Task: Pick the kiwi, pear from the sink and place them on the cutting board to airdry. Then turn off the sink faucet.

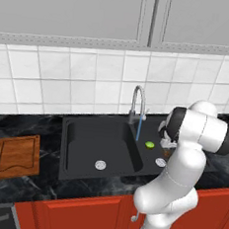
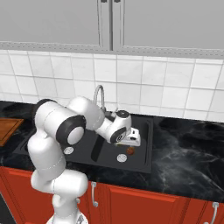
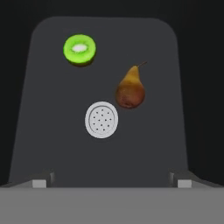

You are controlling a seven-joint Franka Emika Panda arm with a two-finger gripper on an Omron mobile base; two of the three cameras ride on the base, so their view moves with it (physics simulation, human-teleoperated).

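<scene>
Sink [image 1: 83, 148] matt black; drain [image 3: 101, 120] pale perforated metal. Faucet [image 1: 138, 105] shiny silver metal. Cutting board [image 1: 17, 156] reddish-brown grained wood. Table [image 2: 188, 153] glossy dark marble.

1. In the left base view the arm [image 1: 181, 157] is covering up most of the sink's [image 1: 85, 133] right basin, and the pear [image 1: 167, 152] is barely peeking out beside it.
2. The cutting board [image 2: 6, 129] is getting chopped off by the left edge in the right base view.
3. The faucet's [image 2: 99, 94] base is hiding behind the arm there too.
4. The kiwi [image 1: 149, 144] is looking like a cut half in the hand view, bright green with a white centre.
</scene>
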